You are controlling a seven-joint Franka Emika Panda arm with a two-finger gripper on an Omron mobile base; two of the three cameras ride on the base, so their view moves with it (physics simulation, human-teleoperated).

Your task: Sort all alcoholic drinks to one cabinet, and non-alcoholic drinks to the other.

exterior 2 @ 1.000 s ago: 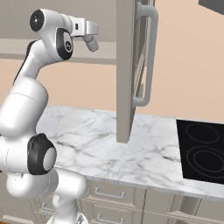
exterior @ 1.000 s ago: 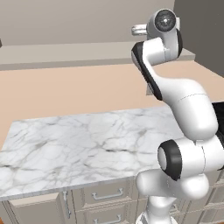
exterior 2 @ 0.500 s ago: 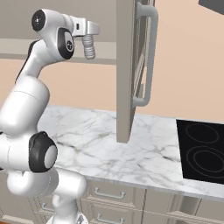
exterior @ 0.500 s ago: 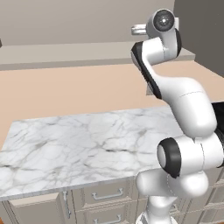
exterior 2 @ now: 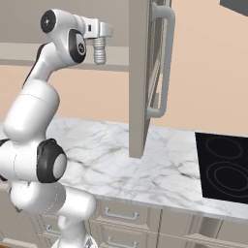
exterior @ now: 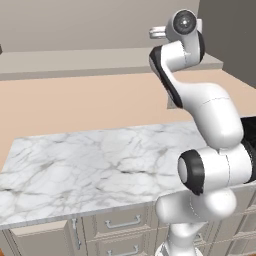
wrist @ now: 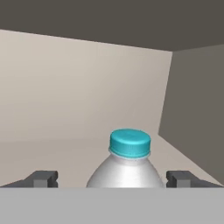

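Note:
A non-alcoholic drink, a clear stubby plastic bottle (wrist: pixel 125 171) with a teal cap (wrist: pixel 130 143), stands upright on the floor of the open wall cabinet (wrist: pixel 65 100). My gripper (wrist: pixel 113 179) is open, and its two dark fingertips (wrist: pixel 42 178) stand wide on either side of the bottle without touching it. From the right base view the same bottle (exterior 2: pixel 99 50) shows just below the raised gripper (exterior 2: pixel 99 33), high up at the cabinet. In the left base view the hand (exterior: pixel 159 33) reaches toward the cabinet. The alcoholic drinks are out of view.
The cabinet's door (exterior 2: pixel 141 77) hangs open to the right of the arm, with its long handle (exterior 2: pixel 163 60) facing out. Below lies the marble counter (exterior 2: pixel 121 160), with a black cooktop (exterior 2: pixel 225 167) at its right end. Drawers (exterior: pixel 120 225) run under the counter.
The jaws have opened off the bottle. The bottle, tilted a second ago, now stands upright and free between the fingers.

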